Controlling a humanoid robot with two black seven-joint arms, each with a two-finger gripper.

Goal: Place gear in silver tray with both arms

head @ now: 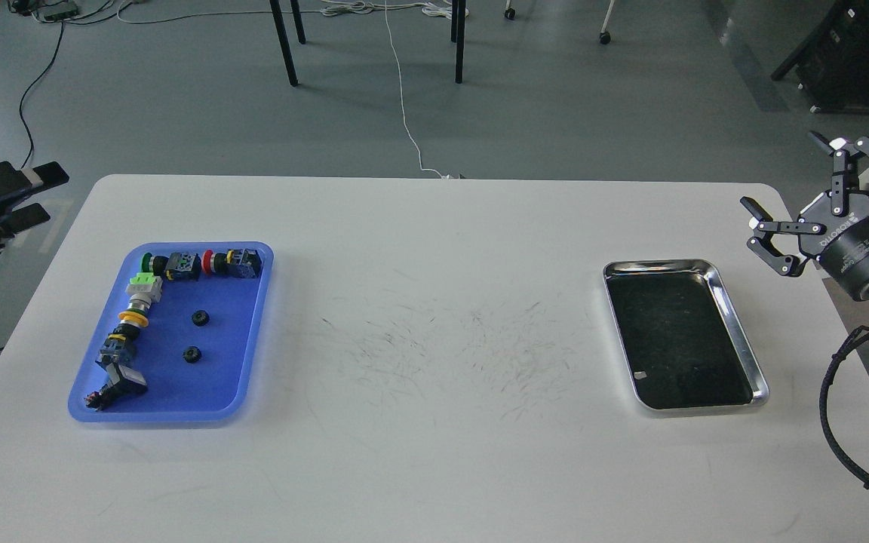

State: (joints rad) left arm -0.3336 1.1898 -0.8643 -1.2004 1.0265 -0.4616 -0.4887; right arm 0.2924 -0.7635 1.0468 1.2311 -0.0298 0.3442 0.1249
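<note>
Two small black gears (200, 318) (192, 354) lie in the blue plastic tray (216, 377) at the table's left. The silver tray (657, 265) sits at the right with nothing in it. My right gripper (785, 175) is open and empty, held above the table's right edge just beyond the silver tray's far right corner. My left gripper (36, 196) is off the table's left edge, far from the blue tray, seen side-on with its two fingers apart and nothing between them.
Several push-button switch parts (178, 265) line the blue tray's far and left sides. The white table (434, 264) has scuff marks in its middle. A black cable (842, 422) loops by my right arm. Chair legs and cords are on the floor beyond.
</note>
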